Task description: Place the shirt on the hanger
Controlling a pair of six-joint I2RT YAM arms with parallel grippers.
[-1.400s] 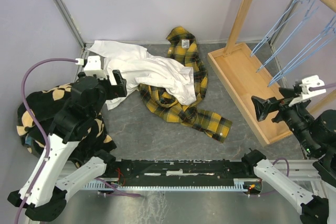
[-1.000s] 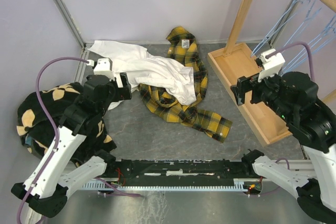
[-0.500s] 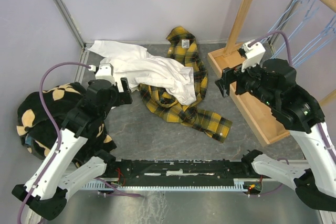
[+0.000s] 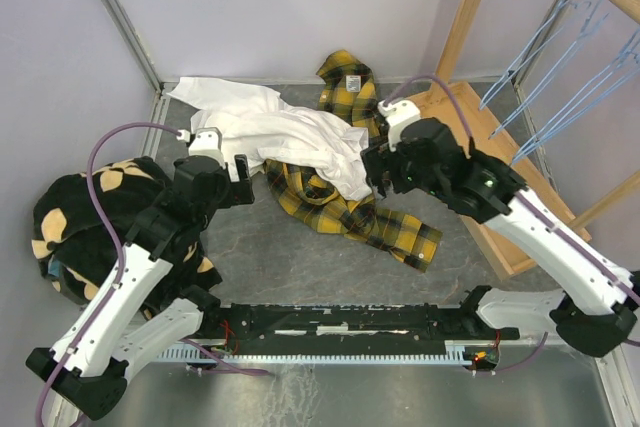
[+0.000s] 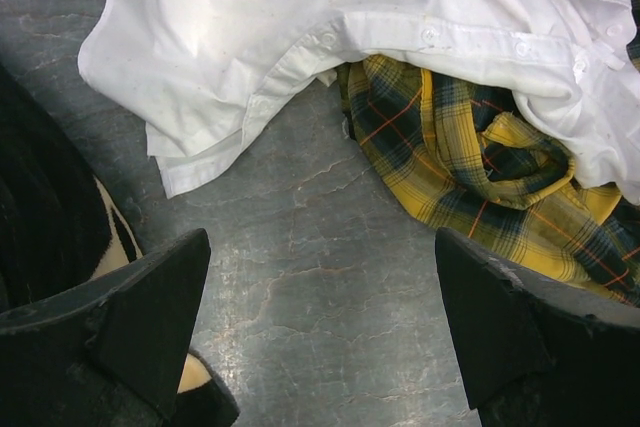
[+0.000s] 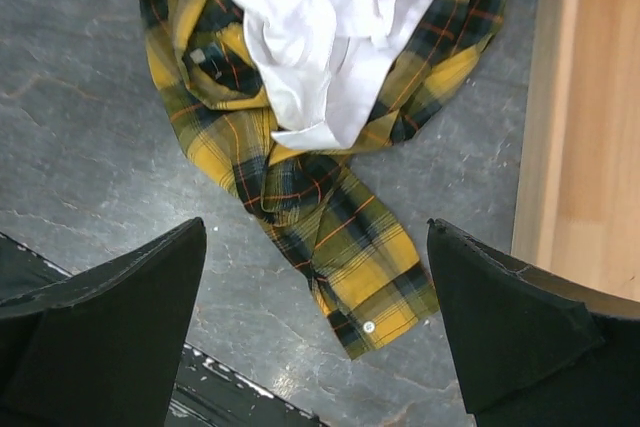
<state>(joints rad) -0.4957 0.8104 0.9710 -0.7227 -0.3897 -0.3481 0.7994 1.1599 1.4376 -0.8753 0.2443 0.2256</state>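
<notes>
Right tool (image 6: pixel 316 247), fingers spread wide and empty, hovers above the shirt (image 6: pixel 345 257) near mid-desk, apparently positioned for a first grasp. Left tool (image 5: pixel 320 267), equally wide, hangs over bare desk (image 5: pixel 300 327) beside the white garment (image 5: pixel 300 37), which overlies the shirt's middle and probably needs clearing. The collar (image 4: pixel 345 72) lies near mid-desk; one sleeve (image 4: pixel 405 237) trails free toward the near edge. The hanger (image 4: pixel 530 52) hangs among others at the far right corner, above the rack base (image 4: pixel 480 167). A fleece (image 4: pixel 90 217) fills the left edge; open room lies near-centre.
</notes>
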